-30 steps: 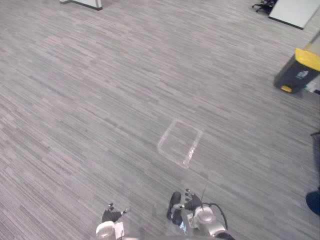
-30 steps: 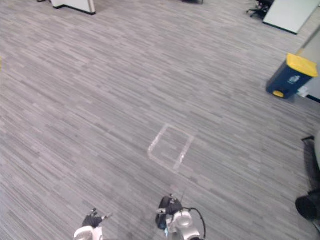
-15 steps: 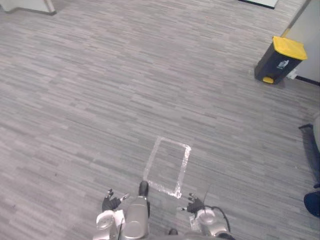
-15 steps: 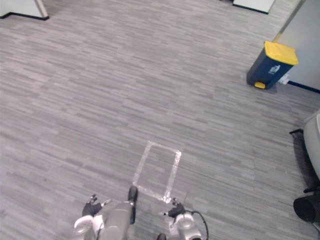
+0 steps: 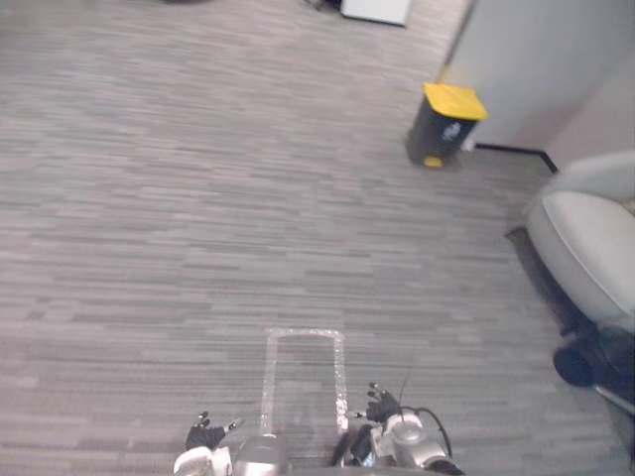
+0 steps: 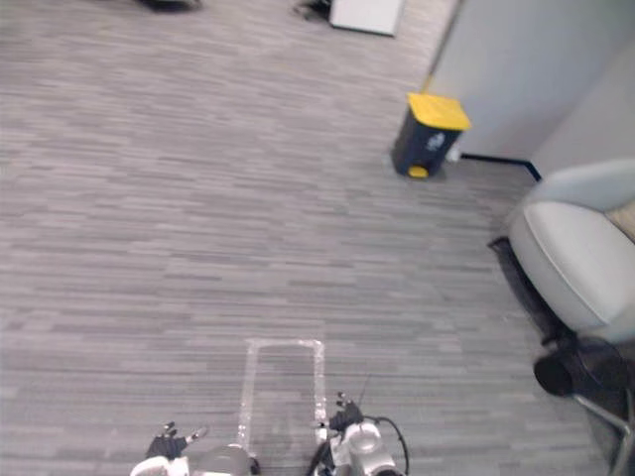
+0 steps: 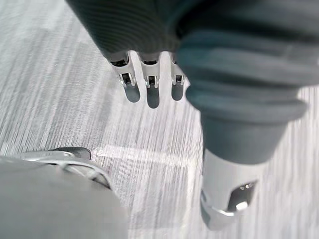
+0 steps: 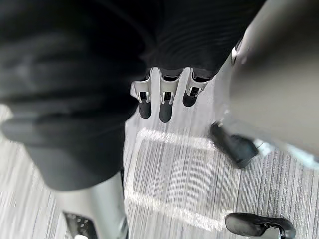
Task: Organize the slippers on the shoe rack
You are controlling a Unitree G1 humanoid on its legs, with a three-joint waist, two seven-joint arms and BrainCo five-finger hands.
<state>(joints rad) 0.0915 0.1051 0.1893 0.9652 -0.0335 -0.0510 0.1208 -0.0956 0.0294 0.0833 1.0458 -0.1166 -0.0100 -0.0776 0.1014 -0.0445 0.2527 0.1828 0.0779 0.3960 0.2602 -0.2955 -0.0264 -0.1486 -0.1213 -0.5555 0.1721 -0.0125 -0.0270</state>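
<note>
My left hand (image 5: 205,433) hangs low at the bottom edge of the left eye view, fingers relaxed and holding nothing. In its own wrist view the left hand's fingers (image 7: 152,87) slant down at the grey carpet. My right hand (image 5: 382,405) hangs a little to the right of it, also open and empty. The right hand's fingers (image 8: 164,99) slant down beside a taped outline on the floor.
A rectangle of pale tape (image 5: 303,382) marks the carpet just ahead. Farther off, a black bin with a yellow lid (image 5: 443,124) stands by a grey wall. A grey armchair (image 5: 585,233) sits at the right, and a white cabinet (image 5: 375,10) at the far top.
The camera has swung to the right: the bin now sits upper middle, the armchair has come into view, and the taped rectangle lies straight ahead. Both hands hang as before.
</note>
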